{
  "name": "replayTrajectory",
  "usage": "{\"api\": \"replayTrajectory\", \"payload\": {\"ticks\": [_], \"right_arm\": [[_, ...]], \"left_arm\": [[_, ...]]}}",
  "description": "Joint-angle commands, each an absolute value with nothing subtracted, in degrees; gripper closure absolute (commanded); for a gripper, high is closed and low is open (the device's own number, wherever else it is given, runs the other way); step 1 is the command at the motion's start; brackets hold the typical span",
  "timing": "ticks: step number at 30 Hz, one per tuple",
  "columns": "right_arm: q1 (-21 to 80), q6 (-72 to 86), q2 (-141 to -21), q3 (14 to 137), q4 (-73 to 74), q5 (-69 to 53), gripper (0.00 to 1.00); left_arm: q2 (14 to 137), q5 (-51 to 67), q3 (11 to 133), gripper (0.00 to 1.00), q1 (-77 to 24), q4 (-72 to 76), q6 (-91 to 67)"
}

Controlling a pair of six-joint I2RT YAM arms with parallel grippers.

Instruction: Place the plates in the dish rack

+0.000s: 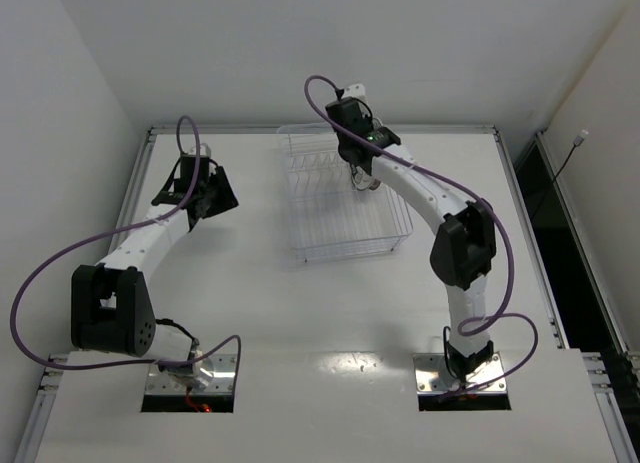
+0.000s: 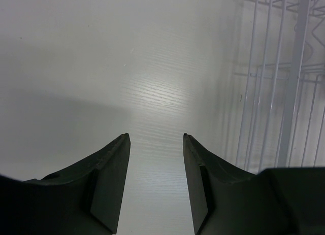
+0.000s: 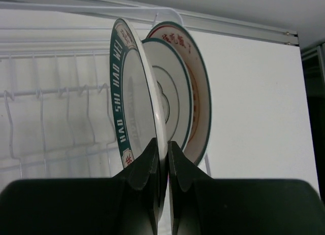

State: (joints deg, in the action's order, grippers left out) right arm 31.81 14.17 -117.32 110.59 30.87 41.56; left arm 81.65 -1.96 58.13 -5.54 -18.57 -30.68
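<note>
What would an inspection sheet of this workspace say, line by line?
Surface: white table, glossy, with light glare near the front.
Job's things: dish rack mid-table; three plates stand upright on edge, apparently in it; the green-banded plate is in front.
Clutter: nothing seen.
Grippers: left gripper open, over the table beside the rack; right gripper shut on the green-banded plate's rim.
Cables: a purple cable loops along each arm.
Surroundings: white walls; dark gap at right with a black cord.
</note>
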Motion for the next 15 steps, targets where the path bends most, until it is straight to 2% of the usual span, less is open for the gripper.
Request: {"api": "replayTrajectory", "payload": {"ticks": [1,5,11,12,14,15], "right_arm": [[32.17,15.47,-120.05,110.21,28.65,39.12,1.00],[31.64,16.00,-121.38,110.21,29.26,37.27,1.00],[31.64,16.52,-119.27,108.54,28.74,36.22,0.86],[31.64,16.52,-118.75,108.54,29.61,36.21,0.77],[31.64,16.00,-118.21,111.00,31.28,36.21,0.67],[31.64,16.00,-117.60,113.01,33.64,37.08,0.58]], "left_arm": [[79.98,-2.46,59.06,0.57,-5.36,-17.40,-31.03],[79.98,-2.99,59.06,0.57,-5.36,-17.92,-31.03],[79.98,-2.37,59.06,0.57,-5.36,-17.93,-31.03],[79.98,-2.37,59.06,0.57,-5.36,-17.93,-31.03],[79.98,-2.37,59.06,0.57,-5.36,-17.41,-31.03],[79.46,-2.37,59.06,0.57,-5.36,-17.40,-31.03]]}}
